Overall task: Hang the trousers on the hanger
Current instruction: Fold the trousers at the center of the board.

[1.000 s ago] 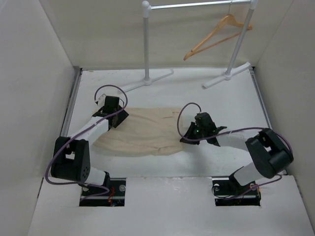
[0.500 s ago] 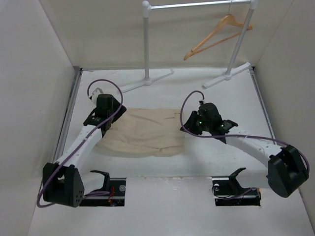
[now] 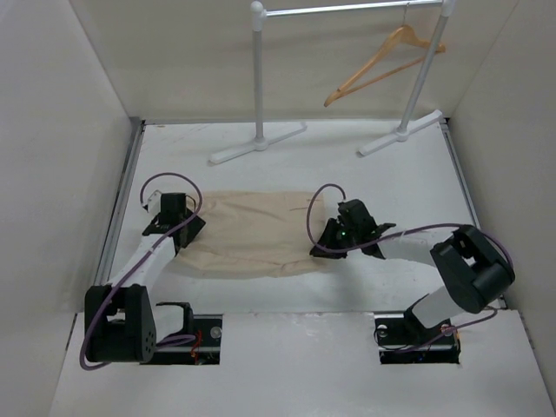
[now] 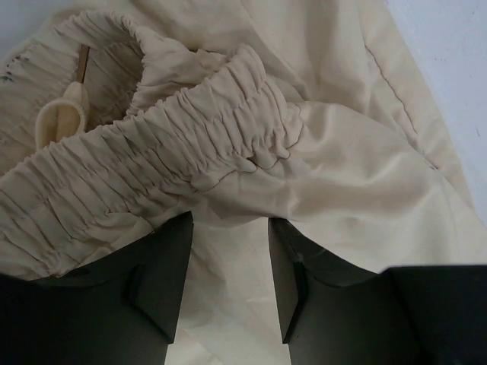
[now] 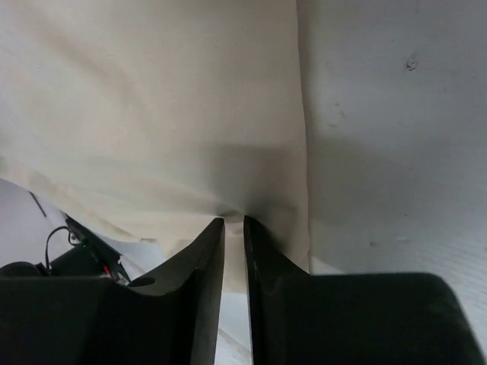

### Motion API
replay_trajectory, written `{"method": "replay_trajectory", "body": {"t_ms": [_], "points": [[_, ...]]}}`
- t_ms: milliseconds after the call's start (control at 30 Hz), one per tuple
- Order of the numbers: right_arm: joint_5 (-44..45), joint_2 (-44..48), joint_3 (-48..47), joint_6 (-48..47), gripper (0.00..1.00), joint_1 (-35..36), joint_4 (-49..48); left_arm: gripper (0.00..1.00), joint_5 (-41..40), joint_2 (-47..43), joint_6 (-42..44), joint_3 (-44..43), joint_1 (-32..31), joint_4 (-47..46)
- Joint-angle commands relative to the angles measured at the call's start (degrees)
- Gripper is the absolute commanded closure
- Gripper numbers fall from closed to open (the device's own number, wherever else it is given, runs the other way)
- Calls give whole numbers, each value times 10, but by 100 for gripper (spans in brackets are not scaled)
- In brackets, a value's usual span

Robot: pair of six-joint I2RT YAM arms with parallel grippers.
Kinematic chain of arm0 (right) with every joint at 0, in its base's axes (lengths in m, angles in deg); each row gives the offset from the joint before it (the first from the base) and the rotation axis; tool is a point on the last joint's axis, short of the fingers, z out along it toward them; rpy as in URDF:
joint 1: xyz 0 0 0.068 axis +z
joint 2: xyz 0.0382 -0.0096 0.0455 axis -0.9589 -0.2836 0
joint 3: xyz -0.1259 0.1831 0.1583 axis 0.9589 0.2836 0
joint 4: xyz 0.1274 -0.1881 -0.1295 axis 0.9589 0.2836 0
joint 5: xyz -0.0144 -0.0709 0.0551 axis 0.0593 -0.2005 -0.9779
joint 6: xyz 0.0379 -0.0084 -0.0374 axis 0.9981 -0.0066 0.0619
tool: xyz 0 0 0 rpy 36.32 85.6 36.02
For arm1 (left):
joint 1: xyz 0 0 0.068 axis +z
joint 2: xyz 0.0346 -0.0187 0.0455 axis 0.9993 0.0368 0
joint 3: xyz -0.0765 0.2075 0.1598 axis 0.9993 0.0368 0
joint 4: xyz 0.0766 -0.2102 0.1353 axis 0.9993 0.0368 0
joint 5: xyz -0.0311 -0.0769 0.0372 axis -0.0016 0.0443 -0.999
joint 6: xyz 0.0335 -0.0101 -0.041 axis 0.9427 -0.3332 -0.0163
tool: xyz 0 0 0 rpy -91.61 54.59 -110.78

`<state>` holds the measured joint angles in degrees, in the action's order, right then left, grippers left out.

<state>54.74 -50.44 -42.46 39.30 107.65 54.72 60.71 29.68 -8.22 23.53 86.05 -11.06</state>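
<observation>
Right hand opening at a thin edge of the trousers | left hand released, astride the elastic waistband | trousers flat on the surface, wooden hanger well apart | risk: a shallow pinch slips during lifting

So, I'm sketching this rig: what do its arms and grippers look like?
The left arm and right arm alike: white tubular links between bulky black joint housings, a purple cable looping above each wrist. The left gripper and right gripper are matte black with two flat, angular fingers each.
</observation>
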Motion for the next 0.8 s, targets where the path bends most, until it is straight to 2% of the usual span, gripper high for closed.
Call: {"method": "replay_trajectory", "body": {"t_ms": [0,67,100,133,300,467,567,667,733,767], "points": [[-16,50,-10,-11,70,-12,-7,57,-13,-33,17,1,20,-2],[-16,85,-32,-27,60,-30,29,56,-13,-53,26,-8,32,10],[-16,96,-45,-37,59,-40,44,55,-13,-62,28,-13,36,15],[-16,98,-61,-46,60,-49,52,55,-11,-68,30,-19,37,21],[-44,-2,-169,-74,85,-75,47,54,-10,-84,29,-31,18,31],[-44,-129,-260,-58,88,-95,2,55,-10,-95,19,-34,-21,47],[-26,-187,-281,-37,88,-109,-11,55,-13,-105,16,-35,-50,54],[-15,-202,-283,-22,84,-115,-8,55,-16,-110,11,-46,-74,62],[-22,-180,-284,-26,73,-112,-6,55,-20,-108,9,-60,-94,64],[-25,-162,-285,-29,64,-112,0,55,-20,-103,7,-70,-108,64]]}}
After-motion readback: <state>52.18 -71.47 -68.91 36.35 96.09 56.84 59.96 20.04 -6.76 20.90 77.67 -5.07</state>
